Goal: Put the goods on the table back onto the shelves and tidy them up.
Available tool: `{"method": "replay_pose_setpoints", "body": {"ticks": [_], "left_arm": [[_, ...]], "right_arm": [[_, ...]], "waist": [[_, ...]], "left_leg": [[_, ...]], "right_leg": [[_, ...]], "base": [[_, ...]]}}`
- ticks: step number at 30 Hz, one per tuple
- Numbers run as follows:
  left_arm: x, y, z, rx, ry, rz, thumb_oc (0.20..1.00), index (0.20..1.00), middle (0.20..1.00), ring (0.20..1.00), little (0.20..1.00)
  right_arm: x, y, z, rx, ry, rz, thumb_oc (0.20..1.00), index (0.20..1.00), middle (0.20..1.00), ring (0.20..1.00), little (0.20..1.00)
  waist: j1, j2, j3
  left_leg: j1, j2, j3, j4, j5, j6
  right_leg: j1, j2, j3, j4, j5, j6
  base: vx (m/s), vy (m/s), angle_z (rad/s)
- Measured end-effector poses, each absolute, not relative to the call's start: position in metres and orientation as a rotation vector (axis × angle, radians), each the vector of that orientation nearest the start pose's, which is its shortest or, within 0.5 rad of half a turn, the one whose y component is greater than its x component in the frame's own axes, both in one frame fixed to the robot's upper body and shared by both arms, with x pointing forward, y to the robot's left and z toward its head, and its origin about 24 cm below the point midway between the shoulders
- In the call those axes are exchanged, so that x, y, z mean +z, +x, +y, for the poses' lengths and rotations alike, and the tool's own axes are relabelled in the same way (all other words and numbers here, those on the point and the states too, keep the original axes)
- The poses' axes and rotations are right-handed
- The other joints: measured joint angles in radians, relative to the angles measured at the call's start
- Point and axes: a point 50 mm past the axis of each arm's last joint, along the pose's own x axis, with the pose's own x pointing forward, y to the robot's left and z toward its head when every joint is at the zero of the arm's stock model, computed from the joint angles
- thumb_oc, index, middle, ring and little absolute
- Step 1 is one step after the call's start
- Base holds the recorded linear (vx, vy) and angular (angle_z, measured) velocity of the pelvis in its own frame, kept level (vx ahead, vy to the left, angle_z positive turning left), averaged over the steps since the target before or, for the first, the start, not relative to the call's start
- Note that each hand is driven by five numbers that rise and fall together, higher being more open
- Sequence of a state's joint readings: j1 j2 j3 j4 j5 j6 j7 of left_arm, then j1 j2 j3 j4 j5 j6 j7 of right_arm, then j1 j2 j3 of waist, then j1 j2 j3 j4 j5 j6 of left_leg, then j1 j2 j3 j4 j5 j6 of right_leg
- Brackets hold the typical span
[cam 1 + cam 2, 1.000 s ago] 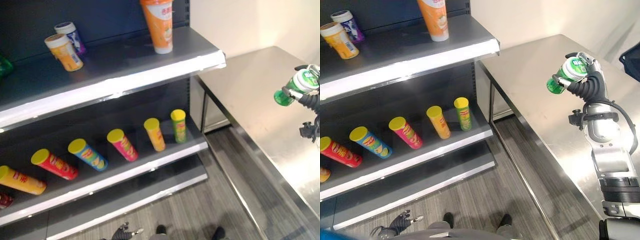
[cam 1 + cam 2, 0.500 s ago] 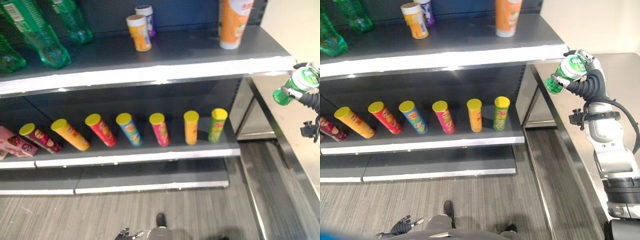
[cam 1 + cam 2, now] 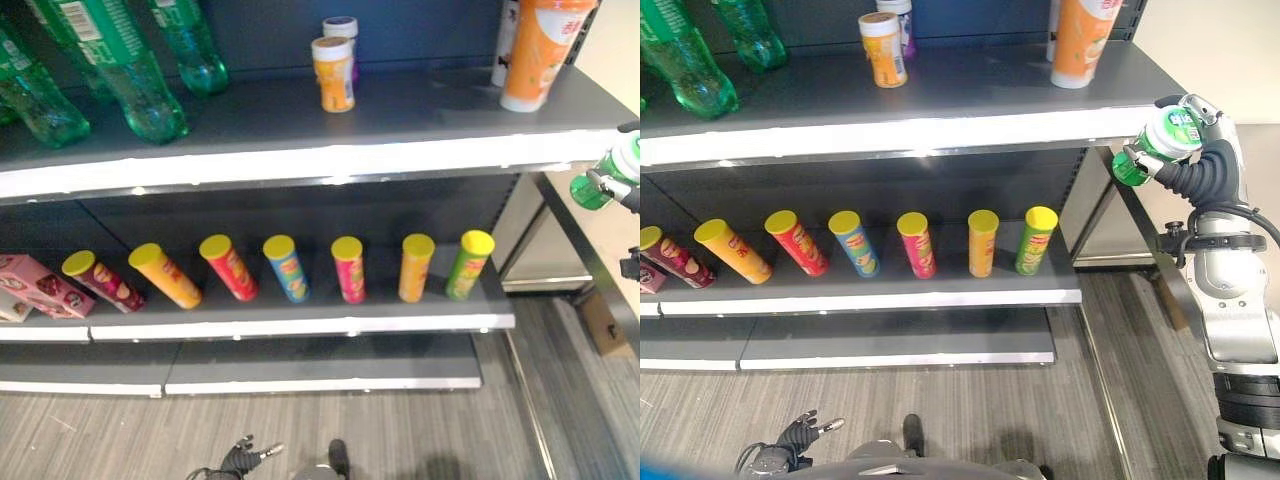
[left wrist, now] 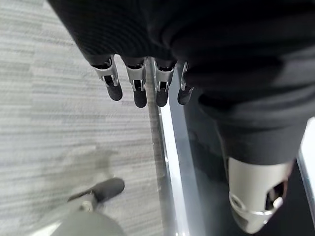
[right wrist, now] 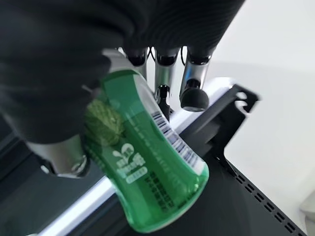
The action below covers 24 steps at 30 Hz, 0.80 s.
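Right hand (image 3: 1200, 165) fingers curled round green bottle (image 3: 1158, 143), carrying it shelfward — next, set it on top shelf (image 3: 940, 125) just beyond the fingertips.

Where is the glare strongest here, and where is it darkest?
Left eye view: glare is strongest along the white front edge of the upper shelf; the recess beneath it, behind the chip tubes, is darkest. Right wrist view: the pale wall behind the green bottle in the right hand is washed bright.
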<state>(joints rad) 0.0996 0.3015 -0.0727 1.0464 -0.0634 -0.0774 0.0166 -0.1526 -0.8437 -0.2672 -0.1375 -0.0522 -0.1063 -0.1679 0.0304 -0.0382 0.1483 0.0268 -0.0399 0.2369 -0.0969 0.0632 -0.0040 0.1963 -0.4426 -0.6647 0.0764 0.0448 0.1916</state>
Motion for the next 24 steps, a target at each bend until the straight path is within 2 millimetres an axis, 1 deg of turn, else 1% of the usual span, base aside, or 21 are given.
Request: {"method": "replay_pose_setpoints", "body": {"ticks": [1, 2, 3, 4, 5, 6, 7, 8, 9, 11, 12, 13, 14, 15, 16, 17, 18, 20, 23, 24], "left_arm": [[-0.145, 0.093, 0.260, 0.143, 0.265, 1.066, 1.000, 1.000, 1.000, 1.000, 1.000], [-0.145, 0.093, 0.261, 0.141, 0.270, 1.068, 1.000, 1.000, 1.000, 1.000, 1.000], [-0.145, 0.091, 0.262, 0.137, 0.279, 1.073, 1.000, 1.000, 1.000, 1.000, 1.000], [-0.145, 0.091, 0.264, 0.130, 0.291, 1.076, 1.000, 1.000, 1.000, 1.000, 1.000], [-0.144, 0.091, 0.265, 0.125, 0.299, 1.076, 1.000, 1.000, 1.000, 1.000, 1.000], [-0.143, 0.094, 0.267, 0.106, 0.325, 1.069, 1.000, 1.000, 1.000, 1.000, 1.000], [-0.140, 0.100, 0.270, 0.112, 0.333, 1.053, 1.000, 1.000, 1.000, 1.000, 1.000], [-0.140, 0.100, 0.270, 0.112, 0.334, 1.056, 1.000, 1.000, 1.000, 1.000, 1.000], [-0.140, 0.100, 0.270, 0.111, 0.334, 1.055, 1.000, 1.000, 1.000, 1.000, 1.000], [-0.139, 0.104, 0.269, 0.110, 0.333, 1.046, 1.000, 1.000, 1.000, 1.000, 1.000], [-0.139, 0.104, 0.269, 0.109, 0.331, 1.047, 1.000, 1.000, 1.000, 1.000, 1.000], [-0.140, 0.102, 0.268, 0.109, 0.326, 1.045, 1.000, 1.000, 1.000, 1.000, 1.000], [-0.140, 0.103, 0.265, 0.105, 0.321, 1.038, 1.000, 1.000, 1.000, 1.000, 1.000], [-0.141, 0.102, 0.263, 0.103, 0.312, 1.043, 1.000, 1.000, 1.000, 1.000, 1.000], [-0.143, 0.098, 0.260, 0.103, 0.305, 1.050, 1.000, 1.000, 1.000, 1.000, 1.000], [-0.144, 0.095, 0.258, 0.101, 0.299, 1.057, 1.000, 1.000, 1.000, 1.000, 1.000], [-0.146, 0.088, 0.257, 0.094, 0.302, 1.077, 1.000, 1.000, 1.000, 1.000, 1.000], [-0.148, 0.083, 0.256, 0.084, 0.311, 1.092, 1.000, 1.000, 1.000, 1.000, 1.000], [-0.149, 0.080, 0.252, 0.071, 0.299, 1.098, 1.000, 1.000, 1.000, 1.000, 1.000], [-0.149, 0.080, 0.251, 0.068, 0.295, 1.098, 1.000, 1.000, 1.000, 1.000, 1.000]], "right_arm": [[0.230, 0.250, -0.297, -0.341, -0.882, -0.564, 0.200, 0.200, 0.200, 0.200, 0.200], [0.231, 0.249, -0.298, -0.345, -0.894, -0.561, 0.200, 0.200, 0.200, 0.200, 0.200], [0.228, 0.248, -0.300, -0.347, -0.900, -0.548, 0.200, 0.200, 0.200, 0.200, 0.200], [0.227, 0.247, -0.300, -0.346, -0.902, -0.542, 0.200, 0.200, 0.200, 0.200, 0.200], [0.226, 0.247, -0.300, -0.345, -0.904, -0.538, 0.200, 0.200, 0.200, 0.200, 0.200], [0.224, 0.244, -0.301, -0.340, -0.912, -0.528, 0.200, 0.200, 0.200, 0.200, 0.200], [0.223, 0.241, -0.300, -0.322, -0.938, -0.521, 0.200, 0.200, 0.200, 0.200, 0.200], [0.226, 0.240, -0.299, -0.319, -0.947, -0.532, 0.200, 0.200, 0.200, 0.200, 0.200], [0.229, 0.240, -0.299, -0.319, -0.953, -0.544, 0.200, 0.200, 0.200, 0.200, 0.200], [0.234, 0.239, -0.300, -0.330, -0.963, -0.564, 0.200, 0.200, 0.200, 0.200, 0.200], [0.235, 0.238, -0.301, -0.330, -0.970, -0.564, 0.200, 0.200, 0.200, 0.200, 0.200], [0.235, 0.232, -0.307, -0.359, -0.971, -0.558, 0.200, 0.200, 0.200, 0.200, 0.200], [0.236, 0.230, -0.311, -0.382, -0.965, -0.555, 0.200, 0.200, 0.200, 0.200, 0.200], [0.237, 0.229, -0.313, -0.395, -0.963, -0.559, 0.200, 0.200, 0.200, 0.200, 0.200], [0.237, 0.228, -0.315, -0.404, -0.959, -0.556, 0.200, 0.200, 0.200, 0.200, 0.200], [0.234, 0.226, -0.316, -0.403, -0.966, -0.541, 0.200, 0.200, 0.200, 0.200, 0.200], [0.230, 0.224, -0.318, -0.399, -0.971, -0.516, 0.200, 0.200, 0.200, 0.200, 0.200], [0.228, 0.222, -0.321, -0.406, -0.971, -0.501, 0.200, 0.200, 0.200, 0.200, 0.200], [0.232, 0.219, -0.325, -0.422, -0.955, -0.505, 0.200, 0.200, 0.200, 0.200, 0.200], [0.232, 0.219, -0.326, -0.421, -0.949, -0.506, 0.200, 0.200, 0.200, 0.200, 0.200]], "waist": [[-0.005, -0.006, 0.000], [-0.012, -0.010, 0.001], [-0.019, -0.011, 0.001], [-0.024, -0.011, 0.000], [-0.026, -0.011, -0.001], [-0.034, -0.012, 0.000], [-0.053, -0.008, 0.002], [-0.053, -0.011, 0.001], [-0.052, -0.015, -0.002], [-0.056, -0.016, 0.004], [-0.060, -0.023, 0.004], [-0.058, -0.035, 0.003], [-0.057, -0.037, 0.001], [-0.057, -0.032, -0.005], [-0.058, -0.027, -0.009], [-0.055, -0.024, -0.013], [-0.057, -0.023, -0.014], [-0.057, -0.022, -0.015], [-0.072, -0.009, -0.022], [-0.076, -0.006, -0.025]], "left_leg": [[0.003, -0.007, -0.002, 0.000, -0.003, 0.006], [0.011, -0.014, -0.004, 0.000, -0.003, 0.023], [0.022, -0.020, -0.013, 0.000, -0.005, 0.045], [0.034, -0.024, -0.023, 0.000, -0.009, 0.057], [0.038, -0.026, -0.029, 0.000, -0.010, 0.063], [0.042, -0.027, -0.043, 0.000, -0.005, 0.087], [0.036, -0.016, -0.069, 0.000, -0.005, 0.085], [0.034, -0.017, -0.065, 0.000, -0.005, 0.085], [0.032, -0.016, -0.060, -0.001, -0.005, 0.086], [0.026, -0.003, -0.062, -0.001, -0.004, 0.085], [0.025, -0.003, -0.061, -0.001, -0.004, 0.083], [0.029, -0.007, -0.065, -0.001, -0.004, 0.079], [0.033, -0.008, -0.072, -0.001, -0.005, 0.068], [0.035, 0.000, -0.077, -0.001, -0.006, 0.058], [0.037, 0.010, -0.083, -0.001, -0.005, 0.049], [0.035, 0.021, -0.083, -0.001, -0.005, 0.035], [0.032, 0.041, -0.085, -0.001, -0.006, 0.017], [0.030, 0.056, -0.084, -0.001, -0.008, 0.006], [0.043, 0.073, -0.083, -0.001, -0.011, -0.018], [0.047, 0.076, -0.082, -0.001, -0.013, -0.021]], "right_leg": [[-0.013, -0.015, 0.009, 0.033, 0.004, 0.003], [-0.027, -0.036, 0.024, 0.081, 0.009, 0.002], [-0.044, -0.061, 0.055, 0.153, 0.020, -0.001], [-0.064, -0.079, 0.087, 0.211, 0.032, 0.007], [-0.078, -0.089, 0.108, 0.241, 0.036, 0.007], [-0.113, -0.085, 0.165, 0.285, -0.002, 0.025], [-0.151, -0.006, 0.306, 0.250, -0.060, 0.042], [-0.166, 0.014, 0.322, 0.214, -0.062, 0.042], [-0.189, 0.030, 0.325, 0.181, -0.064, 0.035], [-0.226, 0.117, 0.412, 0.058, -0.061, 0.033], [-0.226, 0.136, 0.424, 0.000, -0.054, 0.035], [-0.215, 0.137, 0.422, -0.031, -0.026, 0.018], [-0.206, 0.140, 0.416, -0.045, -0.006, 0.019], [-0.200, 0.146, 0.406, -0.056, 0.009, 0.019], [-0.188, 0.154, 0.383, -0.076, 0.019, 0.018], [-0.182, 0.169, 0.381, -0.098, 0.032, 0.011], [-0.173, 0.194, 0.381, -0.119, 0.044, -0.003], [-0.167, 0.211, 0.377, -0.136, 0.060, -0.017], [-0.137, 0.237, 0.372, -0.175, 0.077, -0.026], [-0.133, 0.239, 0.371, -0.177, 0.076, -0.029]], "base": [[0.03, 0.222, 0.09], [0.03, 0.189, 0.19], [-0.03, 0.160, 0.21], [-0.03, 0.126, 0.22], [-0.02, 0.078, 0.19], [0.03, 0.011, 0.39], [0.01, -0.044, 0.39], [0.00, -0.063, 0.25], [-0.01, -0.067, -0.01], [0.03, -0.057, 0.02], [0.04, -0.042, 0.25], [0.05, -0.095, 0.31], [0.05, -0.101, 0.22], [0.07, -0.128, 0.15], [0.05, -0.078, 0.07], [0.05, -0.069, 0.04], [0.05, -0.068, -0.06], [0.03, -0.049, -0.07], [0.01, -0.033, -0.05], [0.02, -0.047, -0.03]]}}
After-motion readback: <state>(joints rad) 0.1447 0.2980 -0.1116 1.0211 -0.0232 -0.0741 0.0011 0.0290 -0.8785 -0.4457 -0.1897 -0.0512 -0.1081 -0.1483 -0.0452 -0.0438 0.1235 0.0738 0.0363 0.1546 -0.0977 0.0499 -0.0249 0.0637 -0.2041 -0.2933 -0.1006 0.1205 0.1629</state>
